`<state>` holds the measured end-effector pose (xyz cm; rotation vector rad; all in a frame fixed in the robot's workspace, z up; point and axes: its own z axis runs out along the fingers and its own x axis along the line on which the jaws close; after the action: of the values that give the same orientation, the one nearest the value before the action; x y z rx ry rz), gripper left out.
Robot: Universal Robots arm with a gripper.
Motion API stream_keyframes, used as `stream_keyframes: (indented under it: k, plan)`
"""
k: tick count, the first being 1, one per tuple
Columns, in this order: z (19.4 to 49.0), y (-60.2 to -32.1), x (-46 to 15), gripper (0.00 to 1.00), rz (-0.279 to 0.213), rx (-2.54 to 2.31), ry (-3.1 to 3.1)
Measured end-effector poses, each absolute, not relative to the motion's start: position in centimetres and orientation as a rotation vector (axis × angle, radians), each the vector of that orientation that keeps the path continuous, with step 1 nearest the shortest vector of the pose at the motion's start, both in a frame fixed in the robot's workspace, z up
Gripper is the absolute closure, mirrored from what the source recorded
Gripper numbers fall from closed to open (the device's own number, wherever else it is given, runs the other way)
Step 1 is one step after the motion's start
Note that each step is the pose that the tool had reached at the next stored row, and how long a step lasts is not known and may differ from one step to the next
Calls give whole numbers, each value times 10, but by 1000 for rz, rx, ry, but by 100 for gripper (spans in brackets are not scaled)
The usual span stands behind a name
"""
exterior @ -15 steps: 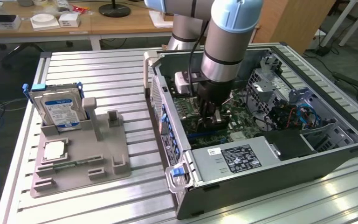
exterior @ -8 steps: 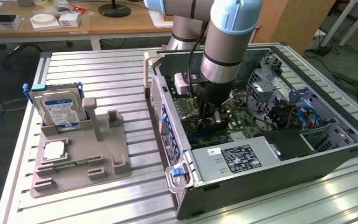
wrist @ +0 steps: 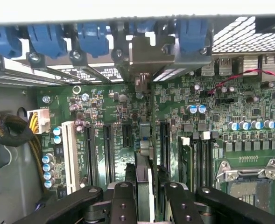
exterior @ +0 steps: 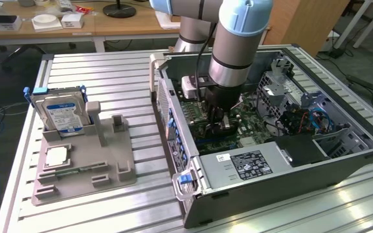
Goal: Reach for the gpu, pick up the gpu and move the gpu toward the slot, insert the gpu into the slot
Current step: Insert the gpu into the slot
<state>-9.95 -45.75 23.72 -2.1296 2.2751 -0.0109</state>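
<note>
Arm: reaches steeply down into the open computer case (exterior: pixel 342 160), at the exterior view's right. Gripper (wrist: pixel 144 196): part-closed, fingers (wrist: pixel 123 200) clamping the gpu (wrist: pixel 144 179) edge-on, upright. Gpu: over the green motherboard (wrist: pixel 249 107), at a slot (wrist: pixel 164 144); seating unclear.

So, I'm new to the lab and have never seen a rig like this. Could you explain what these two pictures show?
The exterior view comes from a camera off the machine. The grey-and-blue column is a robot arm reaching down into an open computer case on a slatted metal table. On the exterior view's left, a grey holder carries a hard drive and a small square processor chip.

The wrist view looks down from a camera on the arm's wrist. The black gripper is shut on the gpu, a thin card seen edge-on, standing upright over the slot on the green motherboard.
</note>
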Motion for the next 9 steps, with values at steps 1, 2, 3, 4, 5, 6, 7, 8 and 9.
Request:
stream_keyframes:
  k: [1, 2, 3, 4, 5, 6, 7, 8, 9]
  plan:
    - [239, -458, -99, 72, -11, -2130, 2275]
    - [240, -458, -99, 72, -11, -2130, 2275]
    - [240, -458, -99, 72, -11, -2130, 2275]
    - [240, -458, -100, 72, -11, -2129, 2275]
    - [240, -458, -100, 72, -11, -2130, 2275]
    - [240, -458, -100, 72, -11, -2130, 2275]
    - [240, -458, -100, 72, -11, -2130, 2275]
    - [240, -458, -100, 72, -11, -2130, 2275]
    - [240, -458, -100, 72, -11, -2130, 2275]
